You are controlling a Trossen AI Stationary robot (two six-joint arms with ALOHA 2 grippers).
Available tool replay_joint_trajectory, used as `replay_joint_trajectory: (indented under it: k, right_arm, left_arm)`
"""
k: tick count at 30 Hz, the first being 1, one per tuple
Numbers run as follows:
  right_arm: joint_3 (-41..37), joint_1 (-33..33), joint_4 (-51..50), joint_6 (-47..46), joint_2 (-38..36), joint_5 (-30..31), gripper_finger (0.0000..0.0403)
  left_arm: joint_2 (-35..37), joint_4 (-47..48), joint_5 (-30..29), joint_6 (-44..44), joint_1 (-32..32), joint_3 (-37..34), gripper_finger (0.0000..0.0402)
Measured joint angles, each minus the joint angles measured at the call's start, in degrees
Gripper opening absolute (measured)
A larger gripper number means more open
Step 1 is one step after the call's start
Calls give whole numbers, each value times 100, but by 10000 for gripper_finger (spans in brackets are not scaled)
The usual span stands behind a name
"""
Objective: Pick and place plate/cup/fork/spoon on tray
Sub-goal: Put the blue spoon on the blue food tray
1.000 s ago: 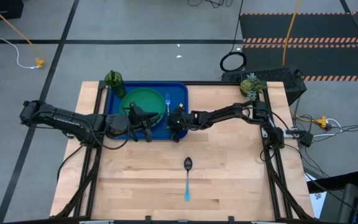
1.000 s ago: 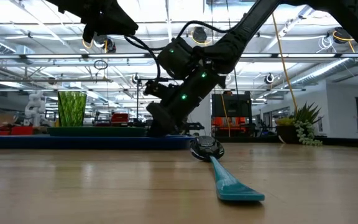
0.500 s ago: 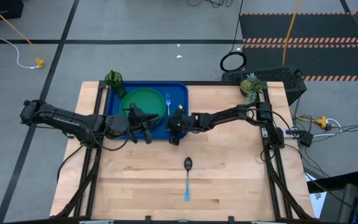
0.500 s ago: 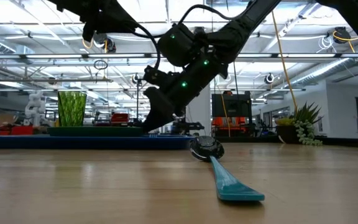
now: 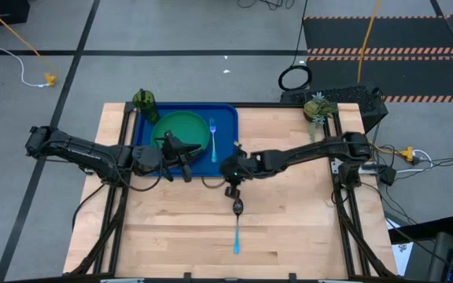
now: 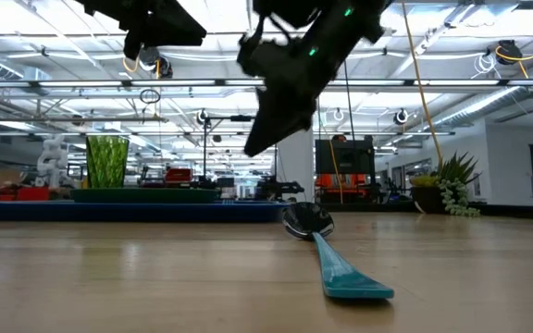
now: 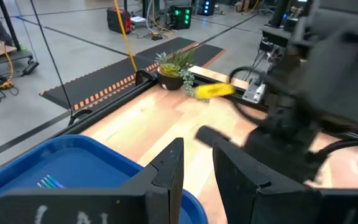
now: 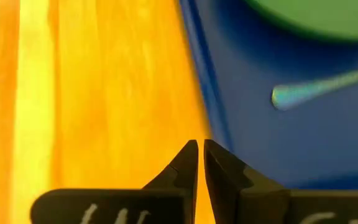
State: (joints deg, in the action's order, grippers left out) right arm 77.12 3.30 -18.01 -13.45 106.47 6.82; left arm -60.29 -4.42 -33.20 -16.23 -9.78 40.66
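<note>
Now, your scene:
Right pincer (image 5: 231, 189): nearly shut, empty, above the table just off the tray (image 5: 228, 115).
Left pincer (image 5: 185, 167): part open, over the tray.
Spoon (image 5: 237, 222): on the table, near the tray.
Fork (image 5: 212, 137): in the tray.

Bright overhead strip lighting, soft shadows, right wrist view warm-tinted and perhaps slightly blurred

Grey floor (image 5: 171, 31), striped black mat (image 5: 384, 35), bright ceiling lights (image 6: 489, 60).

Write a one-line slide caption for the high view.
Right gripper hovers shut above the spoon; plate and fork on tray.
</note>
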Motion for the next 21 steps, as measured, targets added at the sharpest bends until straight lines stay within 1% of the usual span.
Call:
replay_joint_trajectory:
  k: [2, 5, 8, 11, 14, 16, 20, 21]
  right_arm:
    - [-2, 192, -259, -327, -125, 137, 19]
    - [-2, 485, -556, -1150, -254, 381, 19]
    - [-78, 816, -547, -1845, -314, 693, 20]
    - [-162, 1180, -542, -2404, -305, 947, 31]
    - [-233, 1528, -539, -3064, -305, 1118, 55]
    - [-262, 1769, -529, -3482, -305, 1117, 76]
    - [-264, 2305, -142, -3898, -305, 1150, 121]
    - [-263, 2426, -52, -3969, -305, 1237, 132]
  left_arm:
    - [0, -5, 12, 3, -30, 0, 88]
    - [-2, -7, 16, -5, -92, 0, 88]
    - [-1, -17, 110, -43, -160, 0, 88]
    - [-2, -17, 244, -56, -216, 0, 88]
    - [-2, -20, 272, -111, -284, 0, 88]
    - [-1, -20, 272, -219, -346, 0, 88]
    - [-47, -16, 273, -423, -506, 0, 88]
    - [-53, -10, 277, -486, -548, 0, 88]
